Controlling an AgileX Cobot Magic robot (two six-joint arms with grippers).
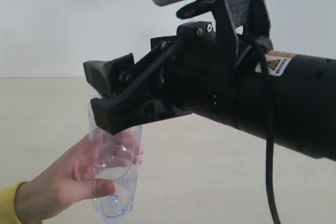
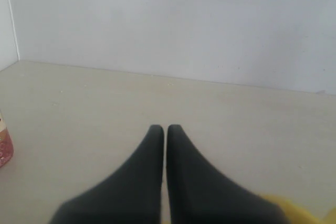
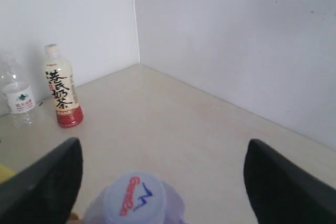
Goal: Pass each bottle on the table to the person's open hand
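Note:
A person's hand holds the tall clear bluish bottle upright at the lower left of the exterior view. My right gripper hangs over the bottle's top, open, its fingers wide apart on either side of the white cap without touching it. The cream tea bottle and the smaller crinkled clear bottle stand side by side on the table by the wall. My left gripper is shut on nothing above bare table; the tea bottle's red base shows at the frame's edge.
White walls meet in a corner behind the two standing bottles. The person's yellow sleeve enters at the lower left. The black right arm fills the right side of the exterior view.

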